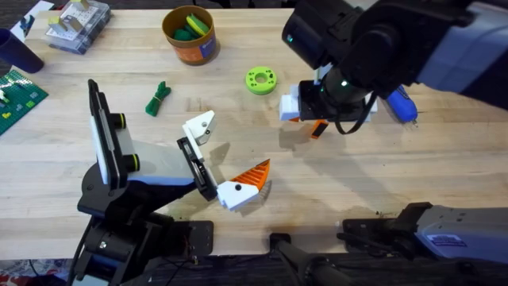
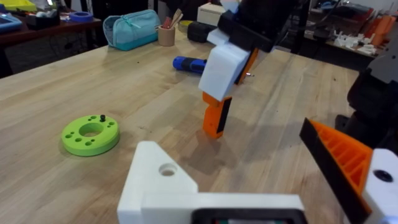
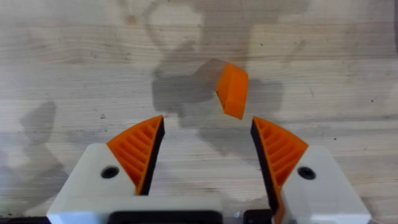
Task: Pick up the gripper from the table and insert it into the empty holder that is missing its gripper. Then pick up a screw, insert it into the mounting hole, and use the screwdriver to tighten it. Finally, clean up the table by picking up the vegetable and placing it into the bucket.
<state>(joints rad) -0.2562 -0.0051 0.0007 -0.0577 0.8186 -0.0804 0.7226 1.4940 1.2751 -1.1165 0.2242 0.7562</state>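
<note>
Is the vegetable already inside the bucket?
No, the vegetable lies on the table, apart from the bucket.

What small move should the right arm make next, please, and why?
Probably lower the right gripper straight down, then close. Its fingers stand open above the table, and the gripper finger, the loose orange piece, sits just beyond the gap between them, not yet grasped. The holder has no finger mounted yet.
</note>
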